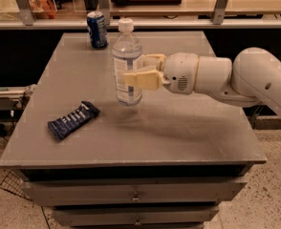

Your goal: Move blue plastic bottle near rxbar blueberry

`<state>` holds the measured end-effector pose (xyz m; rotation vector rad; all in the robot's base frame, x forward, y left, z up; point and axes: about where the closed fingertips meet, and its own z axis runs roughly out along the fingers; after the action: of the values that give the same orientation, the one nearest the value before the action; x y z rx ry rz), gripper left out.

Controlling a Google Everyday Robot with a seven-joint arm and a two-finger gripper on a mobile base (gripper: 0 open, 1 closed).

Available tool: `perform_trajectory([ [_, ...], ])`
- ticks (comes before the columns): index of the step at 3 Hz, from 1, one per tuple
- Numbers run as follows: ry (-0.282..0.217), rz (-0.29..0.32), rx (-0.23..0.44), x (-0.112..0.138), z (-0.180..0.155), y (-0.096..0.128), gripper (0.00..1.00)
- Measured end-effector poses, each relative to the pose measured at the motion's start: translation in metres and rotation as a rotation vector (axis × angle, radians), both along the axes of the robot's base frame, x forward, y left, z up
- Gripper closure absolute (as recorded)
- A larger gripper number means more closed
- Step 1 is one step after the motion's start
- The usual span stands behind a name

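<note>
Currently mid-carry: gripper [133, 68] sits over the middle of the counter [188, 128], jaws clamped on the water bottle [126, 46], which hangs upright just clear of the surface, right of the snack bar [73, 120]. Next I'd want a short move left and forward, then a set-down beside the bar. Count: one bottle, one bar, one soda can [97, 30] at the back.

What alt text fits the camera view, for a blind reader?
The pincer of a white robot arm, extended from the right, grips an upright blue plastic bottle over a grey table. An rxbar blueberry lies at the front left; a blue soda can stands at the back.
</note>
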<state>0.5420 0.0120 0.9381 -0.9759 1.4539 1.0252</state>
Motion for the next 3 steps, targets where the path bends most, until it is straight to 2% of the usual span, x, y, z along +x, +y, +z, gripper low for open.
perform_trajectory([
  [1, -0.064, 0.030, -0.055, -0.0071, -0.0204, 0.0185, 1.00],
  [2, -0.058, 0.023, -0.034, -0.0076, -0.0268, 0.0250, 0.99],
  [3, -0.041, 0.014, -0.019, -0.0082, -0.0293, 0.0275, 0.79],
])
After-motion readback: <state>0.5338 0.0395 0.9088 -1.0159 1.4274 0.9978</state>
